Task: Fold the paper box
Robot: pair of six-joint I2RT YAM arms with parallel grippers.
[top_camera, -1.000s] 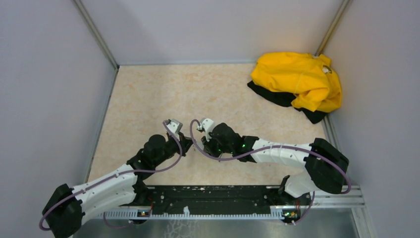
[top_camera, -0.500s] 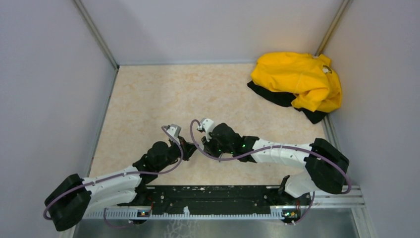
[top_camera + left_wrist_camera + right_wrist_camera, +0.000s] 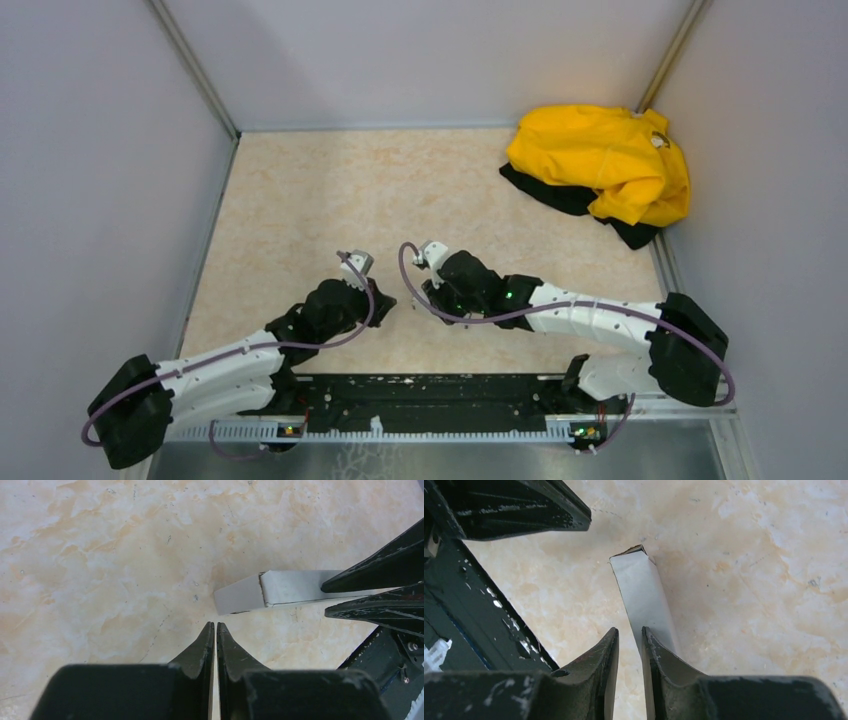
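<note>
— Both arms have shifted; the right gripper (image 3: 630,632) slid rightward, its fingers now slightly parted.
— Gripping the paper box (image 3: 641,590)?
— Cannot tell; it lies mid-frame against one finger. The left gripper (image 3: 215,626) is pinched closed and empty.

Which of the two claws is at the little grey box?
The right gripper: its fingers sit at one end of the paper box. The left gripper is pinched shut just short of the other end, not touching.

Top camera high behind the arms; wrist cameras low and close.
Both wrists face the table (image 3: 100,555), probably sharing the box (image 3: 280,587).
</note>
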